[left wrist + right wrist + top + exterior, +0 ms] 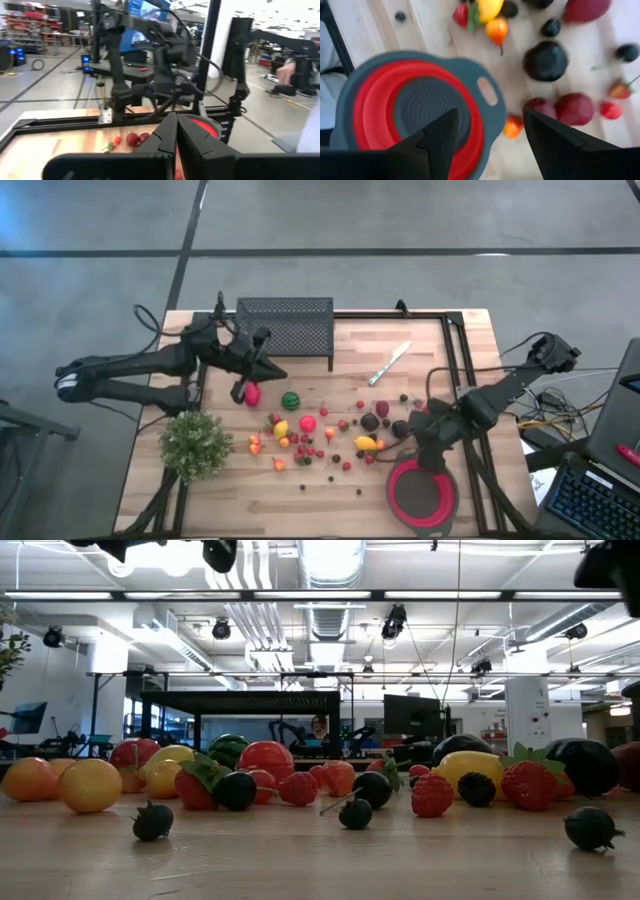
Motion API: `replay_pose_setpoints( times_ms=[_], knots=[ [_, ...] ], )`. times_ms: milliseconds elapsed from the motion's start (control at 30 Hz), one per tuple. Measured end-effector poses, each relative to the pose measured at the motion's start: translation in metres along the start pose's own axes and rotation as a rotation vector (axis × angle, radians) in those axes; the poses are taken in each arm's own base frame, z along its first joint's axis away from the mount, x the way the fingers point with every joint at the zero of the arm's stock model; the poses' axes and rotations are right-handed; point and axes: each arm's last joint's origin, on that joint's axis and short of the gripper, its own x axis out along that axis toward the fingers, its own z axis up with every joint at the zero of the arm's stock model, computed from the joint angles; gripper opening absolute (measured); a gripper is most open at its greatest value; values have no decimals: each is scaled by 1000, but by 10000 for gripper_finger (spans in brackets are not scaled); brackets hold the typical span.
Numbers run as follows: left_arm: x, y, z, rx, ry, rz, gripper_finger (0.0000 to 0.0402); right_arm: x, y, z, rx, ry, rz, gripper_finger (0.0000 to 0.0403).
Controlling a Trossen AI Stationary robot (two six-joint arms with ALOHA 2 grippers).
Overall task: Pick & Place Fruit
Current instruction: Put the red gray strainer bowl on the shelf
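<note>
A: We see small toy fruits [325,435] in red, yellow, orange, green and maroon scattered across the centre of the wooden table [440,340]; the right gripper [490,131] hovers at lower right, jaws released and empty, above a red collapsible colander with grey rim [422,491].

B: We find the left gripper [176,131] clenched, holding nothing, at centre left beside a larger red piece [251,394].

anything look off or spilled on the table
The fruit lies scattered loose across the middle of the table, none of it in the red colander, which looks empty. A knife lies apart near the black mesh rack. Nothing looks damaged or tipped.
</note>
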Motion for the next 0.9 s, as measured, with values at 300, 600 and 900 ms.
replay_pose_setpoints(
  times_ms=[300,600,900],
  knots=[
    [-25,2,-1,-34,74,172,12,15,15,-20,113,131,-44,208],
    [-30,0,3,21,57,190,12,20,16,-50,261,128,-71,196],
    [-30,-1,6,24,31,190,12,43,12,-61,281,130,-79,219]
  ],
)
